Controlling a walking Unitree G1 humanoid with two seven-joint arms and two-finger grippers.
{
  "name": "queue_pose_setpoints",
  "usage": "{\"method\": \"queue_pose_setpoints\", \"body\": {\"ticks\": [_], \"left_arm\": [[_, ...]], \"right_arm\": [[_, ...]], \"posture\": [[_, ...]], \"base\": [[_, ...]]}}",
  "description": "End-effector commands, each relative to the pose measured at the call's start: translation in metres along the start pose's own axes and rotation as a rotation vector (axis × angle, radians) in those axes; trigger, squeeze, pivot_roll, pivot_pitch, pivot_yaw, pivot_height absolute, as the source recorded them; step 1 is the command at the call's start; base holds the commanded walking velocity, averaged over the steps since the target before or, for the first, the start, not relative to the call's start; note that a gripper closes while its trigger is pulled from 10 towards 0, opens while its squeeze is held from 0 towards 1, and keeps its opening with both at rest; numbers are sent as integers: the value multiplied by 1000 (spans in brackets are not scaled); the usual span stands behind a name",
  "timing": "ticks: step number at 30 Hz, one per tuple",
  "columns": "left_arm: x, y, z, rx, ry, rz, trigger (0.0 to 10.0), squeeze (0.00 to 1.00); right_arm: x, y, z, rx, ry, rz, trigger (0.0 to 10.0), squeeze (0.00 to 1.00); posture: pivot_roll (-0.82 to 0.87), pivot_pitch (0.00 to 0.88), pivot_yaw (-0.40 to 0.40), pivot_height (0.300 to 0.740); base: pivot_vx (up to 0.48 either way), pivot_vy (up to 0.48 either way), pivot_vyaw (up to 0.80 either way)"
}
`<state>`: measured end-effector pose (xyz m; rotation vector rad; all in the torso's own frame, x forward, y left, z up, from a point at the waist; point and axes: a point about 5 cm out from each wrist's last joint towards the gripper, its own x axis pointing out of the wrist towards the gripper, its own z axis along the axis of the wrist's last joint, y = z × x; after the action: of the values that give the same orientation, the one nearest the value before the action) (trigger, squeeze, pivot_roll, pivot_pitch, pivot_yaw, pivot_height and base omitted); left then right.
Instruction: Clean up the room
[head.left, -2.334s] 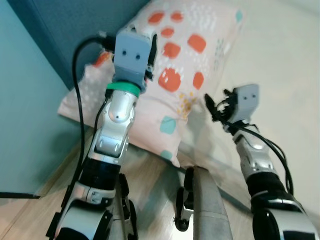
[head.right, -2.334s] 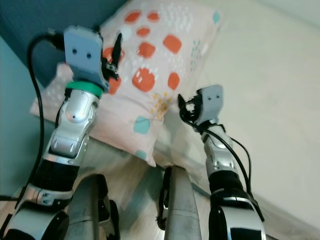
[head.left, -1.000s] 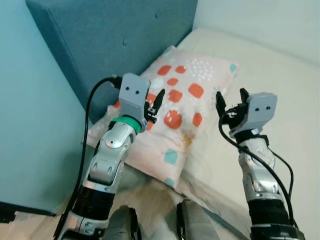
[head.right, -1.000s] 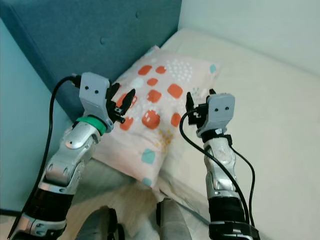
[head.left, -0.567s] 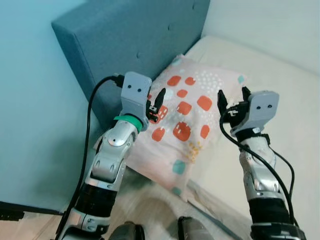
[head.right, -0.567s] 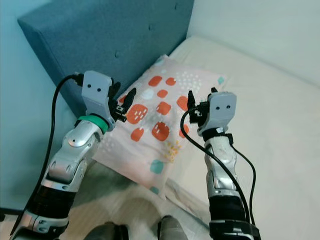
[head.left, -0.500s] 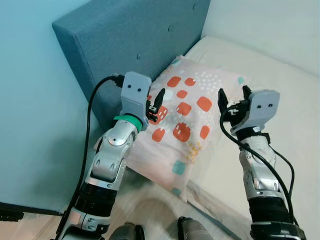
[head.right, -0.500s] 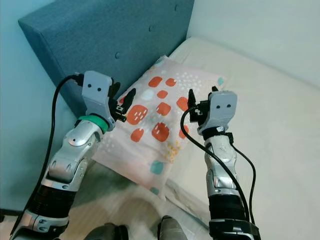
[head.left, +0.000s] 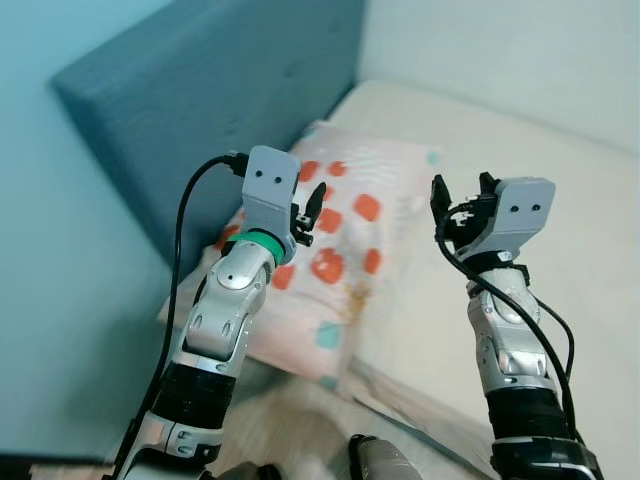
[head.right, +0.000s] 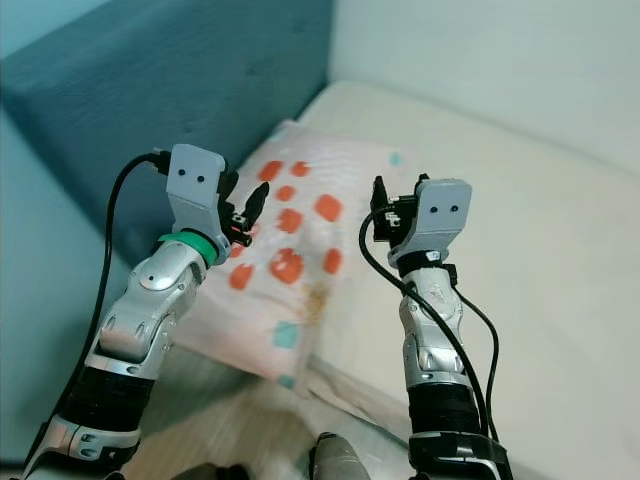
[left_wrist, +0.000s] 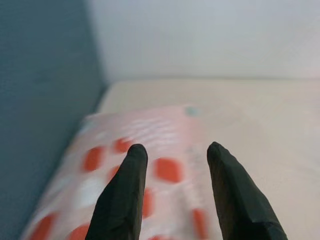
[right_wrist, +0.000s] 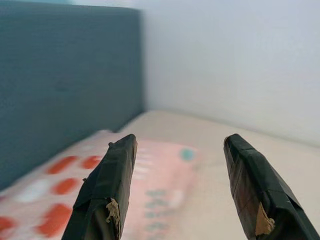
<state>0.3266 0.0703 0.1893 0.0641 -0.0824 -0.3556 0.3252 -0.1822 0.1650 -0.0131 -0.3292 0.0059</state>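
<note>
Looking down over the bed, we see the pillow (head.left: 340, 240) lying against the blue headboard (head.left: 200, 130) at the mattress's (head.left: 560, 170) head, its lower corner overhanging the mattress edge. Compared with a couple of seconds ago, both our arms have come up off the pillow and our view has pulled back and swung, so the pillow seems placed and we judge this step finished. Left of the pillow's middle, our left gripper (head.left: 308, 212) hovers above it, fingers apart and empty. Right of the pillow, our right gripper (head.left: 458, 205) is raised over bare mattress, fingers wide apart, holding nothing. Motion blur smears the pillow's pattern, and the floor beneath the pillow's overhanging corner is too blurred to read.
</note>
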Motion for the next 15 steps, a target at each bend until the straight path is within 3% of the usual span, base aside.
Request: {"method": "queue_pose_setpoints", "body": {"ticks": [1,15], "left_arm": [[1,-3,0,2,2,-15,10000,0],[2,-2,-1,2,3,-16,10000,0]], "right_arm": [[-1,-2,-4,8,22,-8,10000,0],[1,-1,-4,12,20,-5,10000,0]], "posture": [[-70,33,32,740],[-69,20,36,740]], "base": [[0,0,-781],[0,0,-781]]}}
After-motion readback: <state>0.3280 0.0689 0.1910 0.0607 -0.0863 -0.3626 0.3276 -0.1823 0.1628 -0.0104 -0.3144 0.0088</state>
